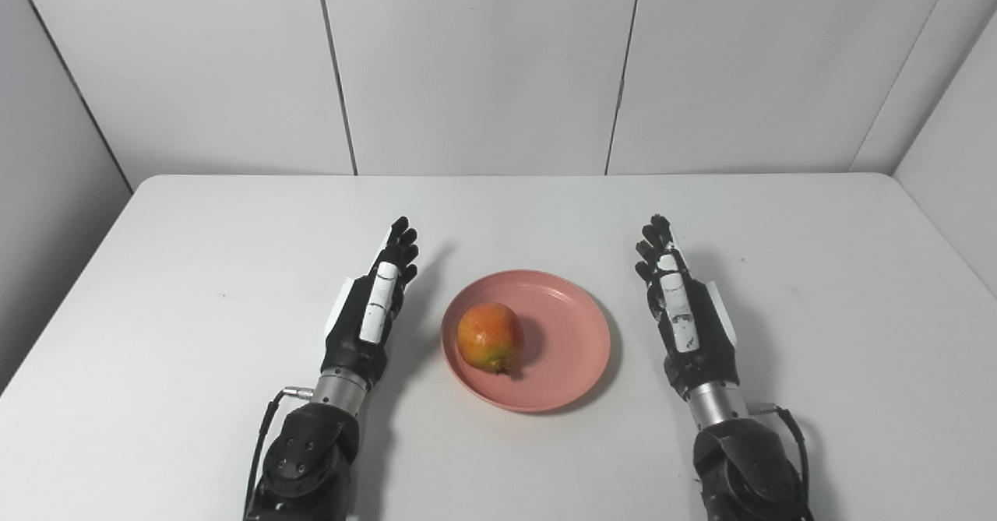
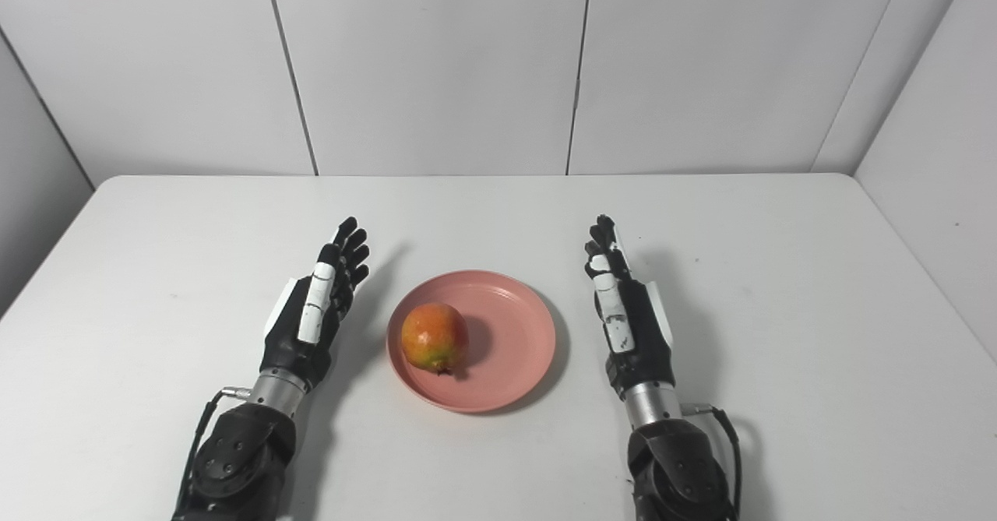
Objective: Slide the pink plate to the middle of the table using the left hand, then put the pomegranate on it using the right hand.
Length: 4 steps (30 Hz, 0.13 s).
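Fingers outstretched on both empty hands, left hand, right hand, flanking pink plate bearing pomegranate

A round pink plate lies flat near the middle of the white table, a little toward the near edge. It is shallow, with a low raised rim and a smooth, matte salmon-pink surface that shows faint concentric rings inside. A pomegranate sits on the plate, in its left half, close to the left rim. The fruit is roundish, orange-red over most of its skin with a yellow-green patch low on the near side, and its small dark crown points down toward the near right, touching the plate. The right half of the plate is bare.
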Tool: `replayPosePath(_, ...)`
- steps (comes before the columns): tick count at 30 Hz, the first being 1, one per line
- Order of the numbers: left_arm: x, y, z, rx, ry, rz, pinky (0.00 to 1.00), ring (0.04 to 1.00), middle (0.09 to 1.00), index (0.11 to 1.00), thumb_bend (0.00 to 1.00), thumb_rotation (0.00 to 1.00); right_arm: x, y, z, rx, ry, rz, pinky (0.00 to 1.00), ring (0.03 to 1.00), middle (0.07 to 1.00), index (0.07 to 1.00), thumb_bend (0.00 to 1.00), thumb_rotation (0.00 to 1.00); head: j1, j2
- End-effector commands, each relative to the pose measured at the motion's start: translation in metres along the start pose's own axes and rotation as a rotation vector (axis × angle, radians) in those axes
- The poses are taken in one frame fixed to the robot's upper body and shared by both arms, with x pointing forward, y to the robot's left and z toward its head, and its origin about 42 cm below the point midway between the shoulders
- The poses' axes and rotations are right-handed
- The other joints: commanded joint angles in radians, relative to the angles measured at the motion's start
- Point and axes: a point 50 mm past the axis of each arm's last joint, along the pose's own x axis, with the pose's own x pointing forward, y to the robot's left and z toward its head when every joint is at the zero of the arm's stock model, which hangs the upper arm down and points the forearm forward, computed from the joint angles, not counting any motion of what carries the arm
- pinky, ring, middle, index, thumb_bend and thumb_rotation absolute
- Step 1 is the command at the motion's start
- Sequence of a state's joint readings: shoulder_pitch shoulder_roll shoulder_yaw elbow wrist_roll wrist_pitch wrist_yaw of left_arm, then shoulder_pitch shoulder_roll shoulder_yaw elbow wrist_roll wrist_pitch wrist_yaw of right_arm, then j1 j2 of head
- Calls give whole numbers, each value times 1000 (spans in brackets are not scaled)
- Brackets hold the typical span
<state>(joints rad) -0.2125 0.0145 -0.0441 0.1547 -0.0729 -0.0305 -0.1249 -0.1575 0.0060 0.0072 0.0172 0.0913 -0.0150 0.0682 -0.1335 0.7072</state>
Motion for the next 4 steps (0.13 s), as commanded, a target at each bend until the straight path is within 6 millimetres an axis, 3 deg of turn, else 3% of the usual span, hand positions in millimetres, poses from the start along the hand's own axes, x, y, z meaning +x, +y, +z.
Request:
replayPosePath(1, 8, -6, 19, 28, -80, -9, 1000, 1000, 1000, 1000, 722, 1000, 8, -2, 17, -1, -86, 14, 1000, 1000, 1000, 1000, 679, 962, 2, 1)
replayPosePath(4, 6, -11, 18, 39, -80, -2, 1000, 1000, 1000, 1000, 709, 1000, 8, -5, 16, 1, -73, 13, 1000, 1000, 1000, 1000, 692, 952, 4, -13)
